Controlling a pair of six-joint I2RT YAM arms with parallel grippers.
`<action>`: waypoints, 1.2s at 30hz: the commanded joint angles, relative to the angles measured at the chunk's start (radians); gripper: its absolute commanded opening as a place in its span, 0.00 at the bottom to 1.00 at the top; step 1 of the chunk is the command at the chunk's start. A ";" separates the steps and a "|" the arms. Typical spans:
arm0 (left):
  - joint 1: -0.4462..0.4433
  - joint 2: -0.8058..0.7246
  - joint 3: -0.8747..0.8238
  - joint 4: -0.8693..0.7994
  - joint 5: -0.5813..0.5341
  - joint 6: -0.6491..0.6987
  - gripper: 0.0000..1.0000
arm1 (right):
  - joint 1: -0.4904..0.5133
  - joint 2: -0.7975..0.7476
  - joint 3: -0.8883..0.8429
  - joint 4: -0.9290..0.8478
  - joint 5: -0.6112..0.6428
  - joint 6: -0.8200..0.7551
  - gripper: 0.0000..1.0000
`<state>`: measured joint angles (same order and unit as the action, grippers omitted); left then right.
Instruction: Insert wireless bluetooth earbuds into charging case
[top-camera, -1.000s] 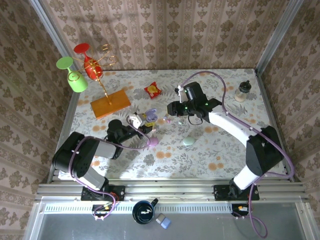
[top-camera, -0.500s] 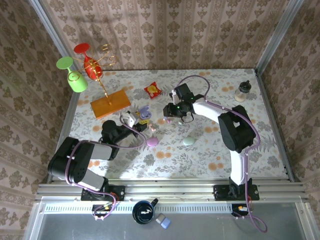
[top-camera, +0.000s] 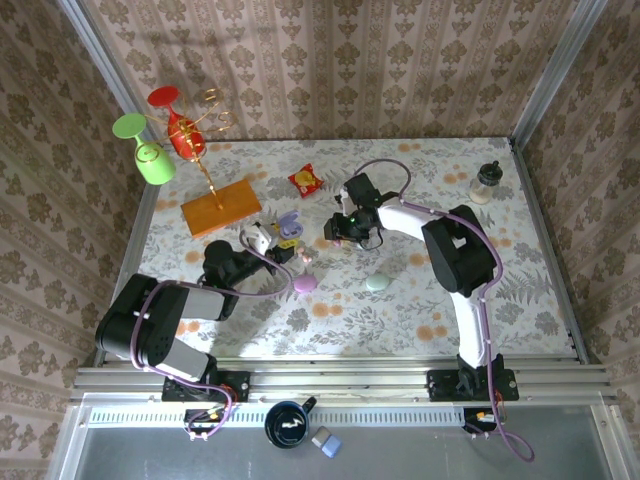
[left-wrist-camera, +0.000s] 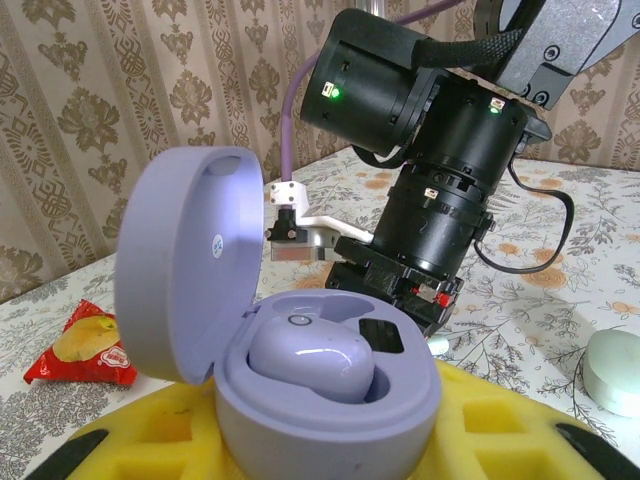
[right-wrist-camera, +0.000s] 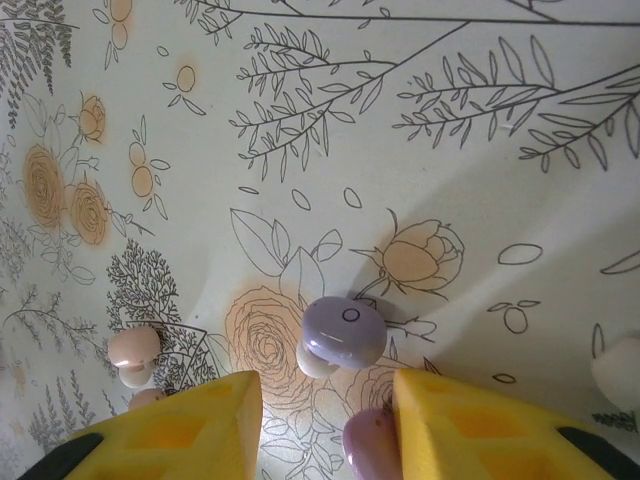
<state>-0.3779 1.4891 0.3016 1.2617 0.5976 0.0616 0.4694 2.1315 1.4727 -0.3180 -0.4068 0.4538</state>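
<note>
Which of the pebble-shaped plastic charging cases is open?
The lilac case, lid raised over a lilac earbud; the pink case and the mint-green case lie shut on the table.

Bright, even light is falling from above onto the flowered table (top-camera: 400, 320), and the arms are casting only soft, short shadows. The table's near strip is glowing palest.

From the left wrist, no glare is whitening the inside of the open lid (left-wrist-camera: 215, 250) of the lilac charging case (left-wrist-camera: 320, 420). Small highlights are shining on its gloss, and the wallpaper behind is blurring slightly.

From the right wrist, the cloth and a lilac earbud (right-wrist-camera: 343, 332) are showing sharp. A broad grey shadow is spreading on the right, and the yellow pads (right-wrist-camera: 180, 425) are sitting slightly out of focus.
</note>
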 joint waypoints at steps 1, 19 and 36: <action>0.007 -0.009 -0.001 0.027 0.008 -0.020 0.26 | 0.005 0.031 0.048 -0.006 -0.041 0.013 0.37; 0.024 -0.006 -0.004 0.030 -0.014 -0.047 0.26 | 0.006 0.141 0.217 -0.082 -0.030 -0.046 0.36; 0.141 -0.068 -0.055 0.032 -0.208 -0.117 0.26 | 0.187 -0.004 0.214 -0.213 0.698 -0.287 0.40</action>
<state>-0.2520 1.4471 0.2626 1.2652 0.4290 -0.0303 0.6201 2.1326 1.6444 -0.4511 0.0574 0.2443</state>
